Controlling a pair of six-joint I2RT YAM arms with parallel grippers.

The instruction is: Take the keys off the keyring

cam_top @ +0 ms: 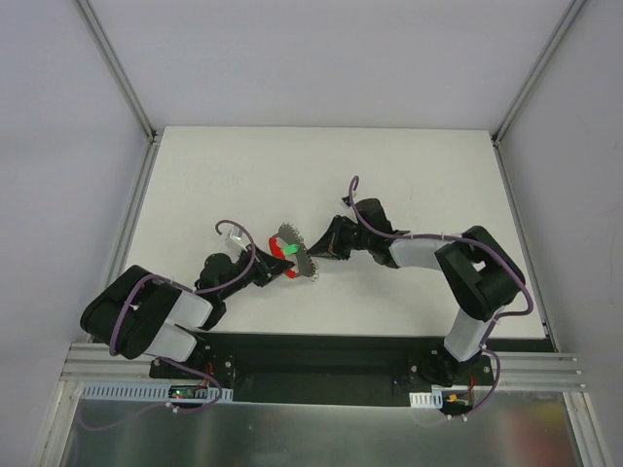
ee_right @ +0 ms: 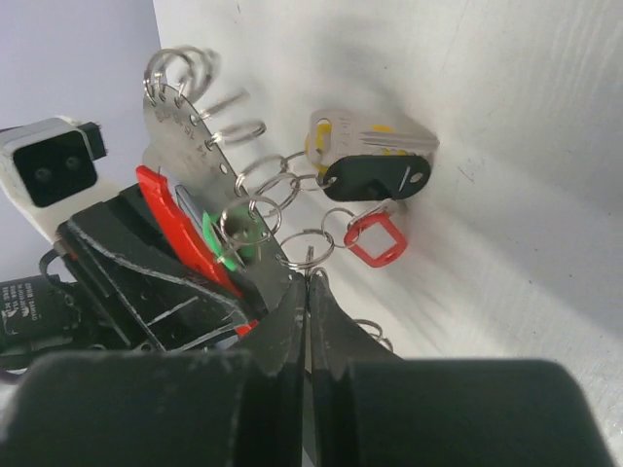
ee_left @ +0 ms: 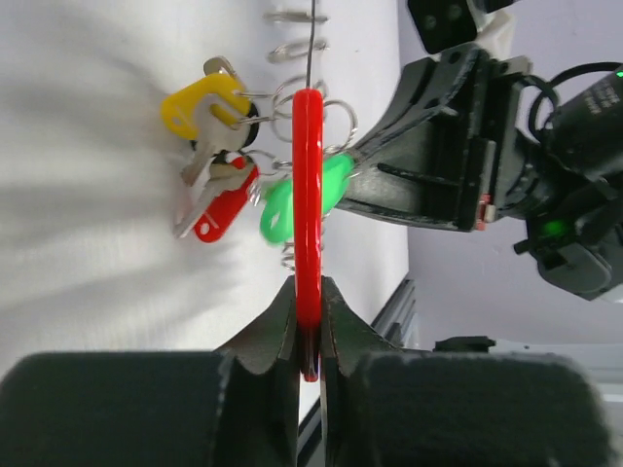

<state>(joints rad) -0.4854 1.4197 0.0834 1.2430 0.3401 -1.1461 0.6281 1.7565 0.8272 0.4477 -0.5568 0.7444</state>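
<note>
Left jaws: pinching the red handle of the keyring, which stands edge-on between them. Right jaws: pressed together on the lower rim of the keyring (ee_right: 185, 136), a flat silvery plate fringed with small split rings (ee_right: 255, 177). Attached: keys (ee_left: 209, 156), among them a yellow head (ee_left: 200, 102), a green head (ee_left: 282, 209) and a black head (ee_right: 375, 177), hung from those rings beside the plate; the whole bunch sits between the two arms about mid-surface (cam_top: 409, 175), slightly toward the near edge.
</note>
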